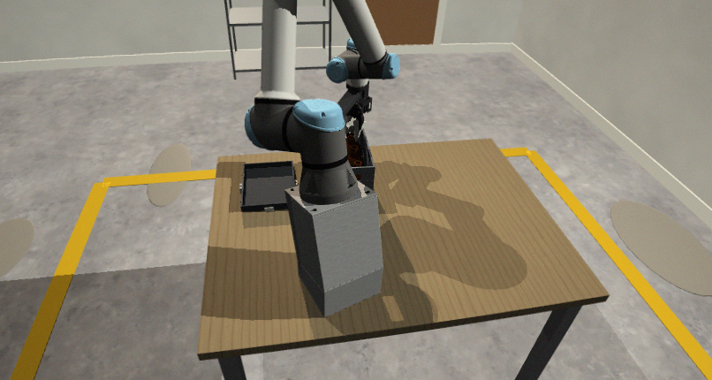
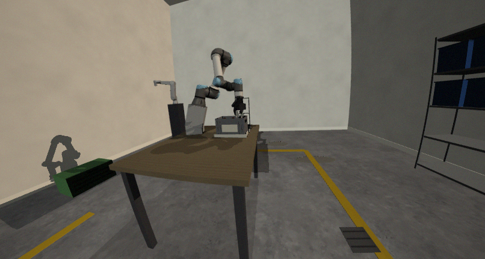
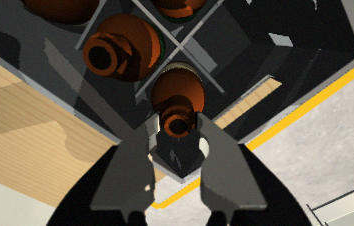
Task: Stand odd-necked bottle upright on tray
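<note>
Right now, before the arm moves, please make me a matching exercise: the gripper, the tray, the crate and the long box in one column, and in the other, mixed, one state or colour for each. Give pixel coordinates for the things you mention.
1. Gripper (image 1: pixel 356 127) (image 2: pixel 239 115) (image 3: pixel 178 113)
2. Tray (image 1: pixel 268 187)
3. Crate (image 1: pixel 368 177) (image 2: pixel 219 127) (image 3: pixel 322 30)
4. Long box (image 2: pixel 86 177)

A. Green
B. Divided inside, holding brown bottles (image 3: pixel 178 97)
C. Closed around a bottle's neck
D. No bottle in the part that shows

Pairs: 1-C, 2-D, 3-B, 4-A
</note>
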Controlling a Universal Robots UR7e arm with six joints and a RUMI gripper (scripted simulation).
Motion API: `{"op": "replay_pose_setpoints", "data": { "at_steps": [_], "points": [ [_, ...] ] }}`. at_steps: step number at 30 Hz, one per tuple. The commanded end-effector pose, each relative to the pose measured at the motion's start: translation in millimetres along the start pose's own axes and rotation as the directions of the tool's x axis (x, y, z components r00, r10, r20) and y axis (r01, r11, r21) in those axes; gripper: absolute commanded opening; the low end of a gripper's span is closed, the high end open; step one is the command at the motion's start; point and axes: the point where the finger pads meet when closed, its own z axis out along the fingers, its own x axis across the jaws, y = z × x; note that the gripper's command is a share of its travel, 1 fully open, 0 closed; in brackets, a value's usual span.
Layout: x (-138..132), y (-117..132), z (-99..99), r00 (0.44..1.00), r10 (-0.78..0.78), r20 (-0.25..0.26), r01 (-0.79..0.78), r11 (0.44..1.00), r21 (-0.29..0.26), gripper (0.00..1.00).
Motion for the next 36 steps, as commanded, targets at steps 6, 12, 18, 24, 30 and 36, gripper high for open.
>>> {"op": "replay_pose_setpoints", "data": {
  "at_steps": [6, 12, 18, 24, 30, 36],
  "points": [
    [0.1, 0.5, -0.4, 1.000, 0.000, 0.000, 0.000, 1.000, -0.001, 0.00],
    [0.1, 0.5, -0.4, 1.000, 0.000, 0.000, 0.000, 1.000, -0.001, 0.38],
    [0.1, 0.5, -0.4, 1.000, 0.000, 0.000, 0.000, 1.000, -0.001, 0.38],
    [0.1, 0.5, -0.4, 1.000, 0.000, 0.000, 0.000, 1.000, -0.001, 0.38],
    [0.1, 0.5, -0.4, 1.000, 0.000, 0.000, 0.000, 1.000, -0.001, 0.38],
    [0.1, 0.5, -0.4, 1.000, 0.000, 0.000, 0.000, 1.000, -0.001, 0.38]
  ]
}}
